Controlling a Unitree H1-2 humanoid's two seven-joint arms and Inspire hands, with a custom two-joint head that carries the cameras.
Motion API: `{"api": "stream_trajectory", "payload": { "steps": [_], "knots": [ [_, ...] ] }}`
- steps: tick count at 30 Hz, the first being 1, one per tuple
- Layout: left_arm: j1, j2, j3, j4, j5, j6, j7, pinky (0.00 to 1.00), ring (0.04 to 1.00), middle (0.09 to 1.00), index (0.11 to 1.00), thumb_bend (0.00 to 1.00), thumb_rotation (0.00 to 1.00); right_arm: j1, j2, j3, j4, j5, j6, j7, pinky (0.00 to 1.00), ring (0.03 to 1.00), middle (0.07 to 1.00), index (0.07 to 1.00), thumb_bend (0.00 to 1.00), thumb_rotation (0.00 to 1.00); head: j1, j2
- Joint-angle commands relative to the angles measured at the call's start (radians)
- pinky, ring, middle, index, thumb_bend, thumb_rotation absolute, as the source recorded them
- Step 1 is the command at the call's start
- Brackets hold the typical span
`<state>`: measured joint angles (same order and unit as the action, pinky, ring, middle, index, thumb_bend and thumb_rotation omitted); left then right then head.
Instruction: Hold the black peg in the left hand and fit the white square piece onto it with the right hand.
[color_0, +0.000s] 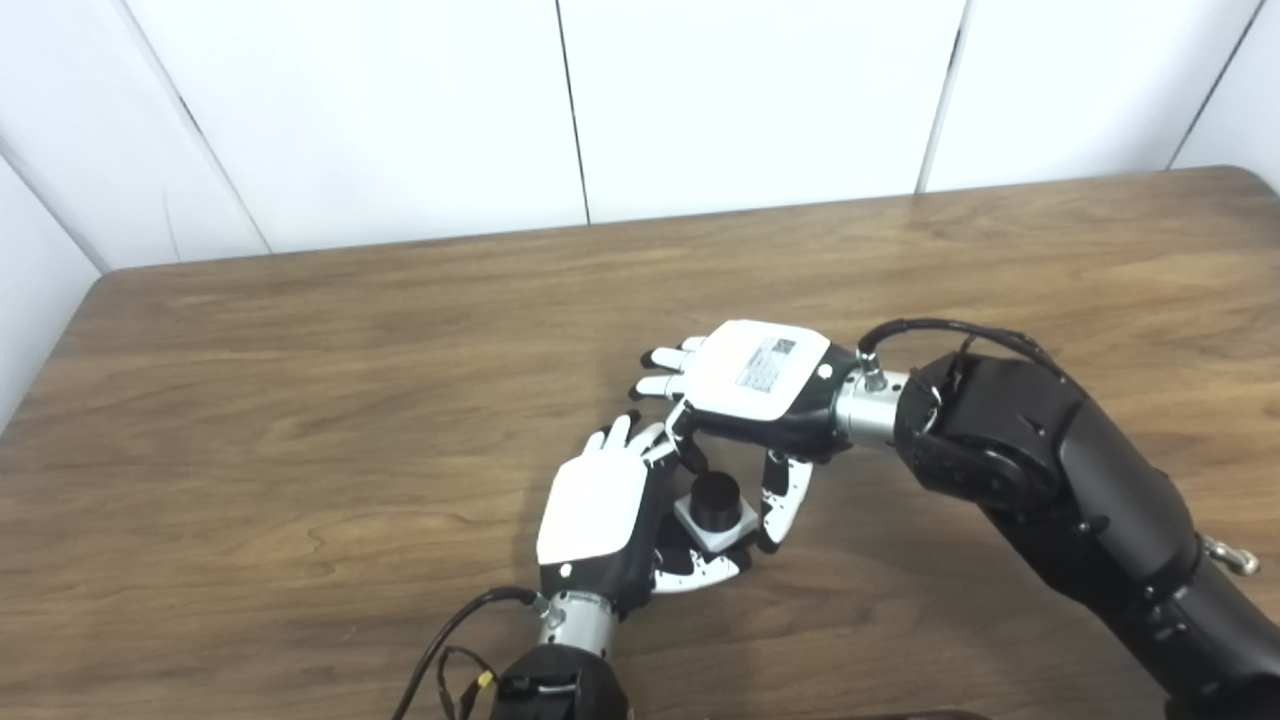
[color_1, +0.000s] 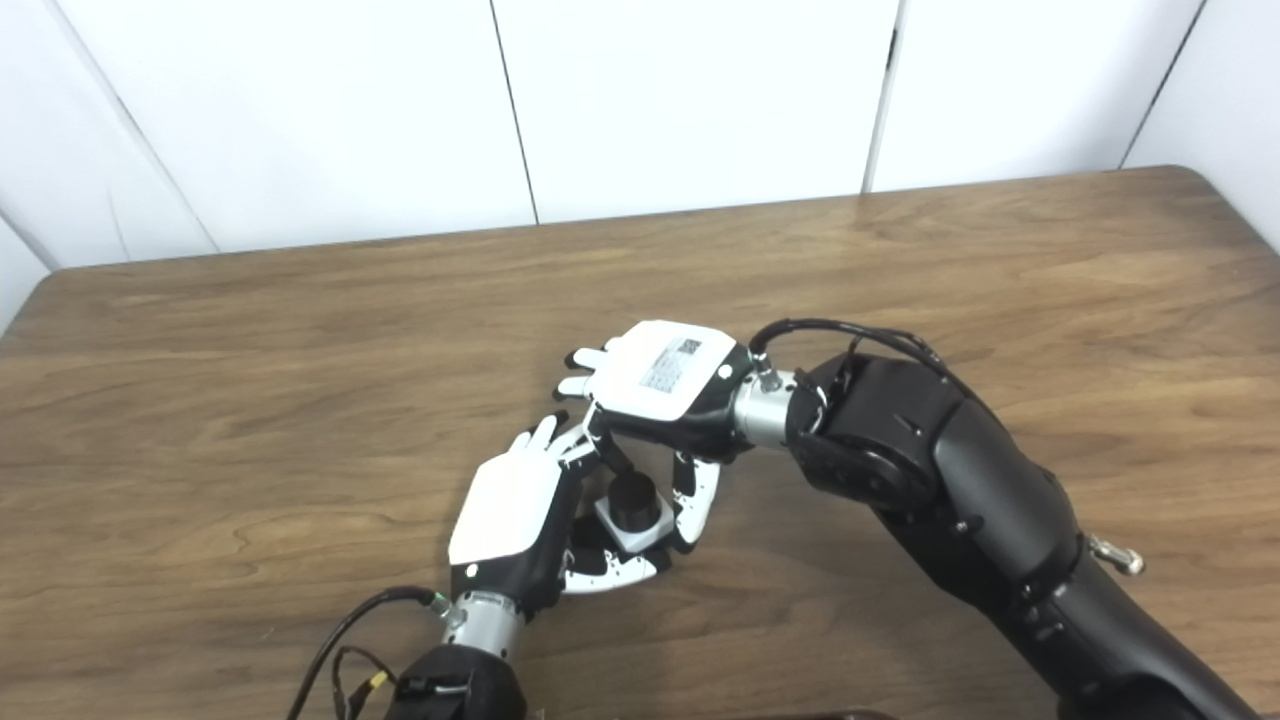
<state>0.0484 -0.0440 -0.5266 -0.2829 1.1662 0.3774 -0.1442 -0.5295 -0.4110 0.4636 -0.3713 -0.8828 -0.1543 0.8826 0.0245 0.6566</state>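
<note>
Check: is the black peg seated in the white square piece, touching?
Touching. In the left eye view the black peg rises straight out of the white square piece, no gap between them.

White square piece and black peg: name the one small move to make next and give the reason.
Probably press the white square piece a little further down with the right hand, left hand holding steady. The black peg already stands up through the piece, with both hands around the pair, but neither view shows whether it is fully seated.
</note>
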Motion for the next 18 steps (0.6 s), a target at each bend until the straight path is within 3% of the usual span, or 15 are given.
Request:
{"api": "stream_trajectory", "payload": {
  "steps": [1,9,18],
  "knots": [
    [-0.002,-0.040,-0.012,-0.008,-0.004,-0.003,0.009,0.99,0.989,0.906,0.727,0.87,0.36,-0.050,-0.004,-0.023,-0.012,0.014,0.004,-0.009,0.97,1.000,0.959,0.624,0.94,0.34,0.001,0.000],
    [-0.003,-0.048,-0.004,-0.015,-0.014,0.010,-0.008,1.00,0.999,0.925,0.779,0.88,0.36,-0.054,-0.008,-0.032,-0.009,0.010,-0.001,-0.015,0.97,1.000,0.956,0.627,0.95,0.34,0.001,-0.004],
    [-0.002,-0.032,0.012,-0.012,-0.044,-0.011,0.020,1.00,1.000,0.933,0.782,0.88,0.35,-0.067,-0.004,-0.058,-0.007,0.018,0.006,-0.019,0.97,1.000,0.954,0.651,0.96,0.36,0.004,-0.009]
  ]
}}
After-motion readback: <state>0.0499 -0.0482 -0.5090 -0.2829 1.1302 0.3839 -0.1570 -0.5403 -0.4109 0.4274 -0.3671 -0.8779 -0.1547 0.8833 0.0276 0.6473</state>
